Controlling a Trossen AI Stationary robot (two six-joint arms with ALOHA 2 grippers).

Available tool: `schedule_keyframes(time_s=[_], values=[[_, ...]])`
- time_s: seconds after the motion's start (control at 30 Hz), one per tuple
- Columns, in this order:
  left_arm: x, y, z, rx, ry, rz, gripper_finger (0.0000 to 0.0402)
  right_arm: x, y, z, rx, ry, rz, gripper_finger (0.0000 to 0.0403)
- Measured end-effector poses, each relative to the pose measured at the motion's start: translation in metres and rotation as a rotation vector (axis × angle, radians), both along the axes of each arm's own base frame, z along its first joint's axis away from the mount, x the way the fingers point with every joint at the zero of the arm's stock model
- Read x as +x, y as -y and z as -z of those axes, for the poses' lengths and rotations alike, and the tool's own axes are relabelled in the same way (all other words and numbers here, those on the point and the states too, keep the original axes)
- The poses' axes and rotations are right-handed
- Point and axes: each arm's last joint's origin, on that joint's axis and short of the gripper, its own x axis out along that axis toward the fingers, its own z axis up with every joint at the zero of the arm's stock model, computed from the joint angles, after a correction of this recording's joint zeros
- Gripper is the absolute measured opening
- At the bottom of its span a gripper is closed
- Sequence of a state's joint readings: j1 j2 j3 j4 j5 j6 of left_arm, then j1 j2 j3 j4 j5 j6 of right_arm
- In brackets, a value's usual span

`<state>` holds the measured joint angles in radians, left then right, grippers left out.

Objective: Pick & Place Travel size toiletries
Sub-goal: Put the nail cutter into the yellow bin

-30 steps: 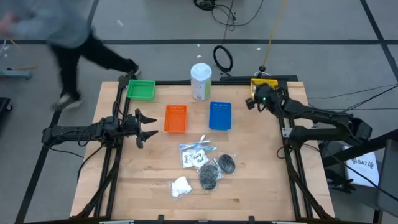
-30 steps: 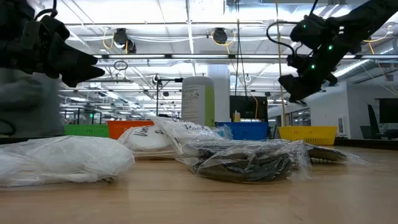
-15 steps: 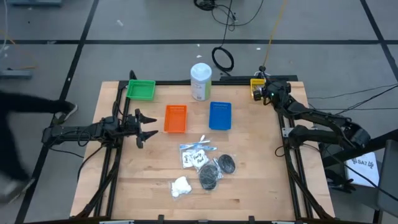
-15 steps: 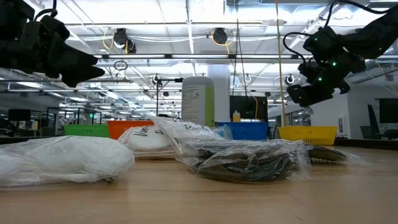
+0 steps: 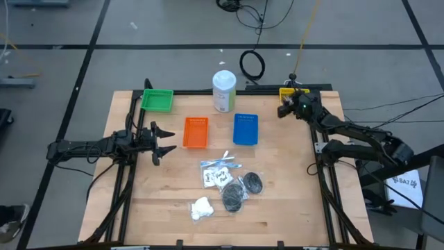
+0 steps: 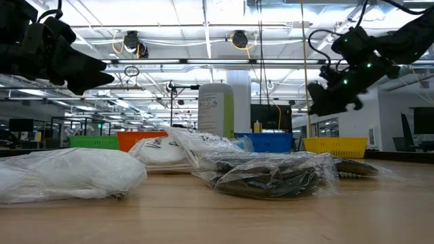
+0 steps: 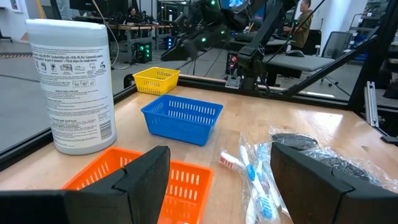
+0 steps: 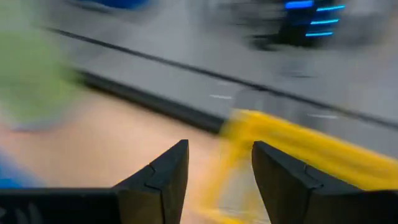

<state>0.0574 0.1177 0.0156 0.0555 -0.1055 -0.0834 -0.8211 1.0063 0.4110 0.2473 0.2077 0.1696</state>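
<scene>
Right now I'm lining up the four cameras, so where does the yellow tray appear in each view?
High view: yellow tray at the table's far right corner, partly under the right arm.
Low view: right of centre in the background, beyond the sachets.
Left wrist view: upper middle, behind the blue tray.
Right wrist view: blurred yellow band ahead of the jaws.
Shared landmark: the blue tray, beside it in three views.

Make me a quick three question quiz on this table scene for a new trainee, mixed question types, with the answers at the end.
1. True or false: the right gripper is holding a sachet.
2. Which tray sits nearest the white bottle? A green tray B blue tray C yellow tray
3. Fill in: the left gripper hovers beside the ____ tray.

Key
1. False: its fingers are apart with nothing between them.
2. B
3. Orange
</scene>
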Motion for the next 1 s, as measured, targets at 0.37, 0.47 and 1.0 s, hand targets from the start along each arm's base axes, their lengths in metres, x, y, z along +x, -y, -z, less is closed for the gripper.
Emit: schedule_keyframes(time_s=[0.37, 0.47, 1.0], values=[[0.000, 0.000, 0.000, 0.000, 0.001, 0.000, 0.0274, 0.058, -0.073, -0.045, 0.181, 0.627, -1.041, 0.0167], [0.000, 0.000, 0.000, 0.000, 0.000, 0.000, 0.0274, 0.072, -0.117, -0.047, 0.136, 0.614, -1.151, 0.0164], [0.000, 0.000, 0.000, 0.000, 0.000, 0.000, 0.0274, 0.163, -0.269, 0.011, 0.224, -0.060, -1.153, 0.0160]])
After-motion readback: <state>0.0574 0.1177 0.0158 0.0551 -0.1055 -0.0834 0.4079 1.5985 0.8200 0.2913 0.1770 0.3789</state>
